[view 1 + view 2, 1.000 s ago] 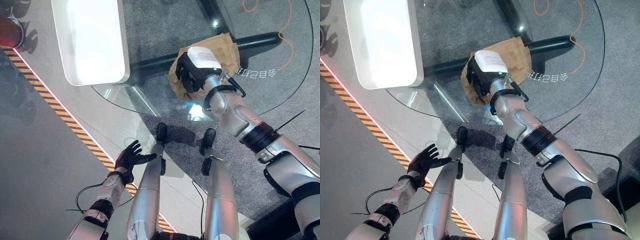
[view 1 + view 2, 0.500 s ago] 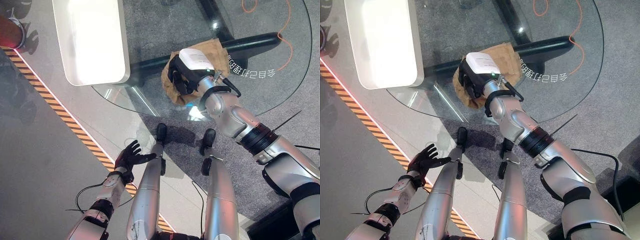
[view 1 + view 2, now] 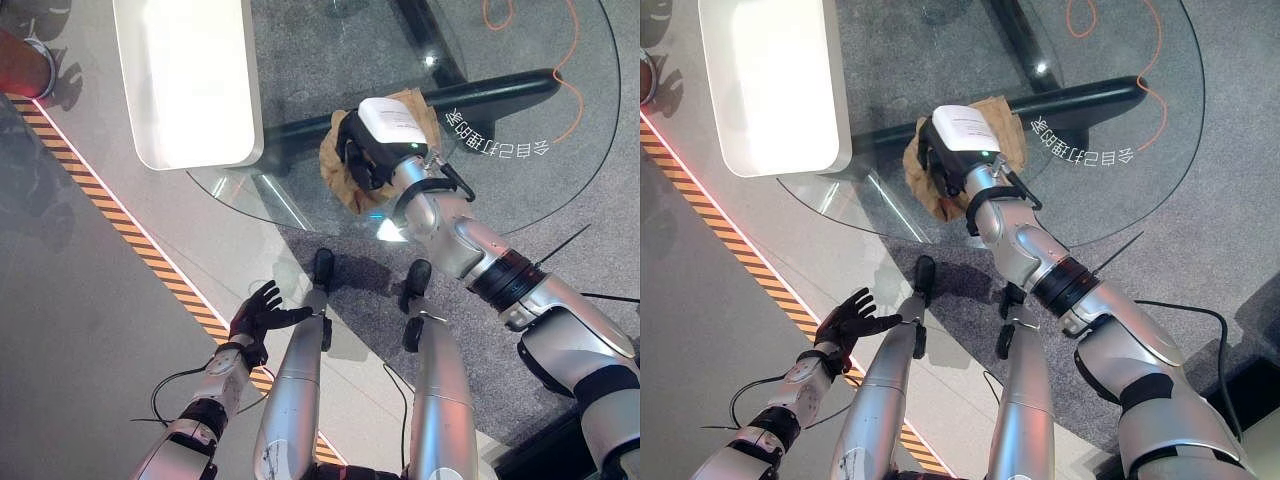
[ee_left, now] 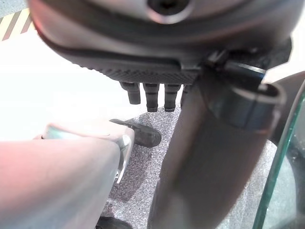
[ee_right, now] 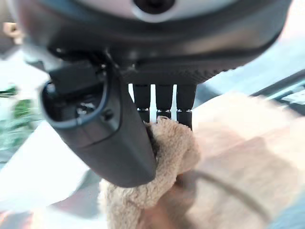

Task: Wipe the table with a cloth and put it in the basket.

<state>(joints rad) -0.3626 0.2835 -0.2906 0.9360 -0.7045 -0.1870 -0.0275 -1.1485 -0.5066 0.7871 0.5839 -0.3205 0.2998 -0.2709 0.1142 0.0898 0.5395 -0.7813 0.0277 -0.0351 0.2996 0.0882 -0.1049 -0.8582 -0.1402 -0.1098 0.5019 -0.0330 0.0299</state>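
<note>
Cloth (image 3: 338, 165): tan, bunched on the glass desk (image 3: 520, 120), shifted leftward across it since a second ago. Right hand (image 3: 372, 150): fingers curled into cloth, dragging it. Left hand (image 3: 262, 314): spread, idle, low. Wiping underway; basketing pending.

Grey speckled carpet (image 3: 330, 40), pale smooth floor (image 3: 80, 330), black-and-yellow hazard stripe (image 3: 130, 235), orange cable (image 3: 575, 75), white bin (image 3: 185, 75)

cloth (image 3: 338, 165) on table (image 3: 520, 100), under right hand (image 3: 362, 160)
</note>
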